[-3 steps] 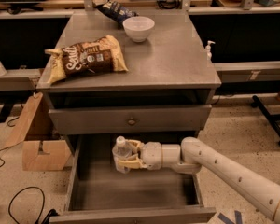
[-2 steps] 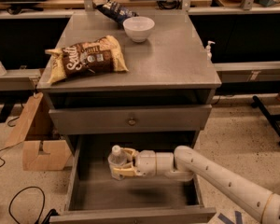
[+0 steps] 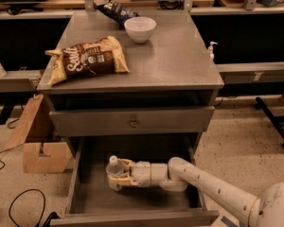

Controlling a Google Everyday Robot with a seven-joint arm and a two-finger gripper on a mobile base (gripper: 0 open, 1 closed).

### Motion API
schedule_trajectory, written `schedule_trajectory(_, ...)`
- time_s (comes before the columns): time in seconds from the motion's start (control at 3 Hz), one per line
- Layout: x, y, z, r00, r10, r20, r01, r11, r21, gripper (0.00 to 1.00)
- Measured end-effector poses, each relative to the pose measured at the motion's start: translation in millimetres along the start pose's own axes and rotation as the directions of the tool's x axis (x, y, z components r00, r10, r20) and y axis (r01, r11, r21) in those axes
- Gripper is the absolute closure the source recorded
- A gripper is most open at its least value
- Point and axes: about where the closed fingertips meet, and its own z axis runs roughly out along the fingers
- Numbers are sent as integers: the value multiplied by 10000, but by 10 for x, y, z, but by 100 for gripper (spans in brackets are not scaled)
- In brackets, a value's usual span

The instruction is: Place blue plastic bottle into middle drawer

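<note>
The blue plastic bottle (image 3: 114, 170), clear with a white cap, stands upright inside the open middle drawer (image 3: 85, 200), near its left-centre floor. My gripper (image 3: 117, 174) reaches in from the right on a white arm and is shut on the bottle's body, its yellowish fingers (image 3: 125, 165) wrapped around it. The bottle's base is at or just above the drawer floor; I cannot tell whether it touches.
On the cabinet top lie a brown snack bag (image 3: 87, 59), a white bowl (image 3: 140, 29) and a dark blue bag (image 3: 114, 9). The shallower drawer with a round knob (image 3: 132, 123) is shut above. A cardboard box (image 3: 38, 145) stands left; a white pump dispenser (image 3: 210, 48) right.
My gripper has carried the bottle leftward and lower inside the drawer. The arm now stretches further across the drawer.
</note>
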Motion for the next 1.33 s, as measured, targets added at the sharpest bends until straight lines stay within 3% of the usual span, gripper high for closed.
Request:
schedule_trajectory(0.67, 1, 20, 46, 10000, 21, 30, -21, 10000, -81, 54)
schedule_trajectory(1.0, -4, 34, 72, 10000, 27, 48, -26, 9999, -132, 23)
schedule_trajectory(1.33, -9, 45, 94, 10000, 32, 63, -31, 9998, -175, 0)
